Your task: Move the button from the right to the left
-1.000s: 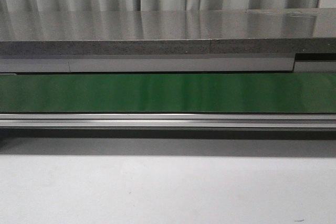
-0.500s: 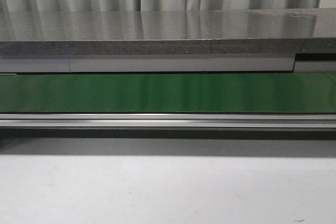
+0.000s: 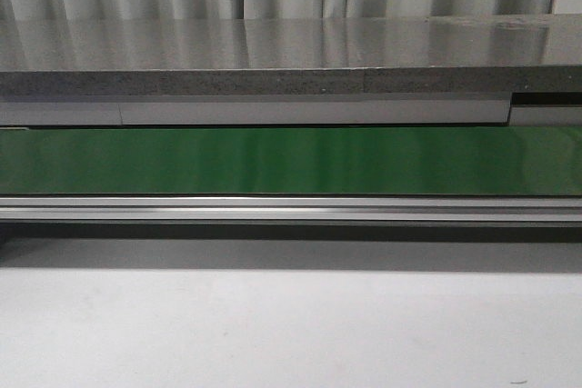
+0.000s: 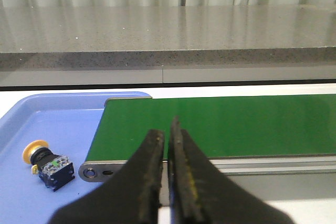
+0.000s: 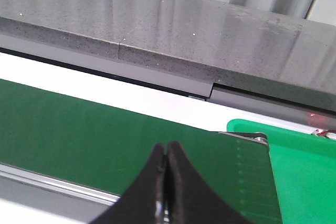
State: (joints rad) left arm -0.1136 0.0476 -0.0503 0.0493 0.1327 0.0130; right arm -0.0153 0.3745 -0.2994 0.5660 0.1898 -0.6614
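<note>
Green belt (image 3: 291, 161) bare | button (image 4: 47, 163) lying in blue tray (image 4: 63, 114) | my left gripper (image 4: 167, 137) and right gripper (image 5: 166, 150) both pressed together, holding nothing

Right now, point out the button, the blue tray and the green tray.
button (image 4: 35, 147): left wrist view, on its orange-yellow cap.
blue tray (image 4: 58, 119): left wrist view, on its bare floor.
green tray (image 5: 307, 174): right wrist view, on its bare floor.

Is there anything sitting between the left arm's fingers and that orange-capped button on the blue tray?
Nothing visible does. The orange-capped black button lies alone on the blue plastic tray, beside the green conveyor belt's end. The left gripper, shut, hangs over the belt's near edge.
</note>
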